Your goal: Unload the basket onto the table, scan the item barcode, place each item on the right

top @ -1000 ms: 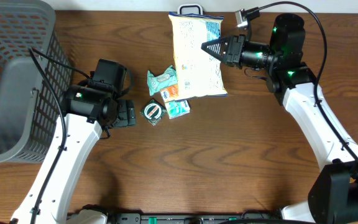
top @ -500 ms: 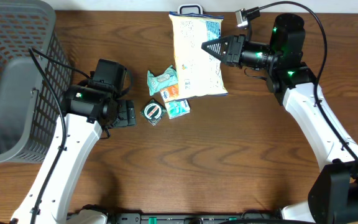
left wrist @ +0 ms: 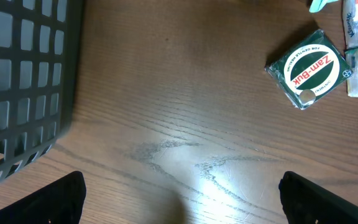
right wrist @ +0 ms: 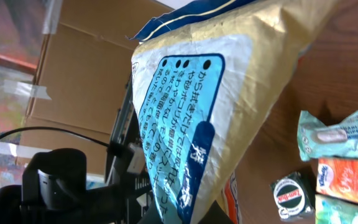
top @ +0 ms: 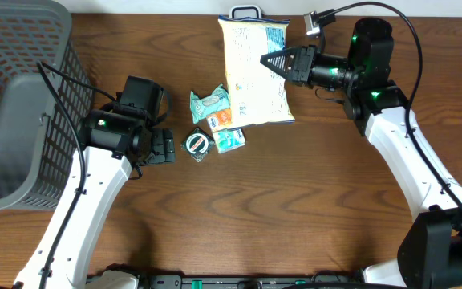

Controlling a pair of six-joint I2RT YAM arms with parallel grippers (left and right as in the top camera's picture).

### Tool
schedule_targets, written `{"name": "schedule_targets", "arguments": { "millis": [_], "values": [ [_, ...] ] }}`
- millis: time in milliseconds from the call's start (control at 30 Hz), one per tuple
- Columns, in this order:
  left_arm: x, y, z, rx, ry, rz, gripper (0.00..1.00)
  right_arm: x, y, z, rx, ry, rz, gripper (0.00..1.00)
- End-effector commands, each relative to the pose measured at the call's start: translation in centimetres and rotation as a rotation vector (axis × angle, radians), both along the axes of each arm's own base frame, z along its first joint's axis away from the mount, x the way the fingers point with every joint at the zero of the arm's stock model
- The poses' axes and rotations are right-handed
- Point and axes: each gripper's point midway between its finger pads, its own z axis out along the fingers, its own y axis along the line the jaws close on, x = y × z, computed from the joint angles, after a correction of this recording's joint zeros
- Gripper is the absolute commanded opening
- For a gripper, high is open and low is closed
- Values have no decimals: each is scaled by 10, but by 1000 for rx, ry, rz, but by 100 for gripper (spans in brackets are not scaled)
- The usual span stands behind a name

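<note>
Pale yellow with a blue panel of Japanese print, the snack bag (top: 251, 76) hung above the brown wooden table (top: 295, 209). My right gripper (top: 268, 59) reached to it from its right side. The jaws were pinched fully together on the bag's upper right part. In the right wrist view the bag filled most of the picture and narrowed toward the fingers. A cardboard box (right wrist: 86, 74) showed behind it.

Just off the bag's lower left corner sat a small cluster: a teal packet (top: 209, 103), an orange packet (top: 220, 120) and a tissue pack (top: 229, 139). The green Zam-Buk tin (top: 196, 144) lay a little further left of those.

My left gripper (top: 167, 147) hung left of the tin, well apart from the bag. Its jaws were spread wide and held nothing; in its wrist view only bare wood lay between the fingers. The grey mesh basket (top: 22, 48) stood far to the bag's left.
</note>
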Motion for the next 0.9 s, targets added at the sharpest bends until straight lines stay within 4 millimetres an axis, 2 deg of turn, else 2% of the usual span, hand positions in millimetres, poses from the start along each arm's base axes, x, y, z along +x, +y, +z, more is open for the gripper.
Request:
{"name": "schedule_targets", "arguments": {
  "millis": [0, 133, 233, 367, 533, 700, 867],
  "values": [
    [0, 3, -1, 13, 5, 8, 98, -1, 0, 5, -26, -45, -15, 1],
    [0, 3, -1, 13, 5, 8, 98, 11, -11, -19, -136, -52, -104, 1],
    [0, 3, -1, 13, 5, 8, 98, 20, -24, -41, -284, -124, -162, 1],
    [0, 3, -1, 13, 5, 8, 98, 38, -63, -77, -561, -143, -330, 1],
    [0, 3, -1, 13, 5, 8, 98, 53, -117, -98, -917, -231, -467, 1],
    [0, 3, -1, 13, 5, 8, 98, 45, -171, -111, -1305, -216, -586, 1],
    [0, 3, -1, 13, 5, 8, 98, 37, -190, -122, -1585, -208, -641, 1]
  ]
}}
